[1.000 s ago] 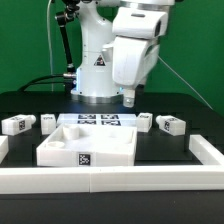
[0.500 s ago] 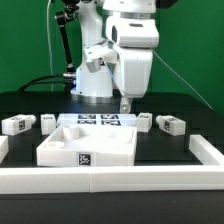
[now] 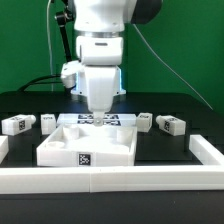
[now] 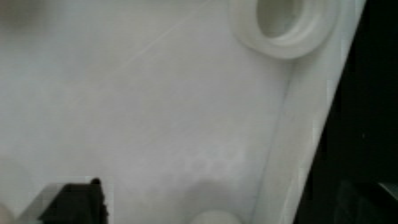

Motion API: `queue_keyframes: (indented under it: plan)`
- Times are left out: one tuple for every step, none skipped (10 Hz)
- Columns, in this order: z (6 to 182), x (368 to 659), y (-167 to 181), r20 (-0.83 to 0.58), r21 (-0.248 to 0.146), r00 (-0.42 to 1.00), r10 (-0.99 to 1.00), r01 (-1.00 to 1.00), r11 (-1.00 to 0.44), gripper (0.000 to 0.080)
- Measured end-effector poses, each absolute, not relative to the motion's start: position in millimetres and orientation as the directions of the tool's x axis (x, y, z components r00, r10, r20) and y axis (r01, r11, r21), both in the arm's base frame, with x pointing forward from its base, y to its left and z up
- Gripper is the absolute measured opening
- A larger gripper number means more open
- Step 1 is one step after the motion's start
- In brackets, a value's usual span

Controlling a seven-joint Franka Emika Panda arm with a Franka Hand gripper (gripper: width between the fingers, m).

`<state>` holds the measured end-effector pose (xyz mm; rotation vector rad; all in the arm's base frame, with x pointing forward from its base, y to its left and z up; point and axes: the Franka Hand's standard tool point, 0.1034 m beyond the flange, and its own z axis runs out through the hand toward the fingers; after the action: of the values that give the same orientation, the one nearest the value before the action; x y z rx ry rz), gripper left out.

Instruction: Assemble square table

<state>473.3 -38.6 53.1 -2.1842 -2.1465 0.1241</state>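
The black counter stands before a green wall. The white slab lies mid-counter behind the front rail, with legs on either side of it. My fingers hang close over the slab's face. They are wide open.

I see the square tabletop lying flat below the gripper. It is a white slab with a recessed middle and a black-and-white tag on its front wall. In the wrist view its smooth white face fills the frame, with a round raised ring near one edge. Four small white tagged legs lie apart from it. The far-left leg and near-left leg are on the exterior view's left of the gripper. The near-right leg and far-right leg are on its right.
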Motion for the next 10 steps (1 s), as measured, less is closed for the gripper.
queue_keyframes:
  plan:
    - [52.7,473,-38,-0.003,-0.112,0.016,1.000,0.994,-0.016,0.0649]
    - [52.2,473,-38,-0.003,-0.113,0.017,1.000,0.993,-0.017,0.0649]
    - [51.4,471,-39,0.003,-0.106,0.044,0.999,0.993,-0.044,0.0649]
    - [47.0,464,-42,0.014,-0.098,0.112,0.994,0.989,-0.110,0.0649]
    - [38.5,452,-40,0.012,-0.103,0.163,0.987,0.982,-0.161,0.0649]
    - [31.4,445,-37,0.012,-0.102,0.194,0.981,0.976,-0.192,0.0649]
    - [27.5,443,-34,0.012,-0.102,0.218,0.976,0.971,-0.216,0.0649]
    - [22.9,441,-32,0.013,-0.105,0.222,0.975,0.970,-0.219,0.0649]
    - [17.9,440,-30,0.016,-0.100,0.217,0.976,0.972,-0.215,0.0649]
    - [15.9,440,-29,0.017,-0.098,0.216,0.976,0.972,-0.213,0.0649]
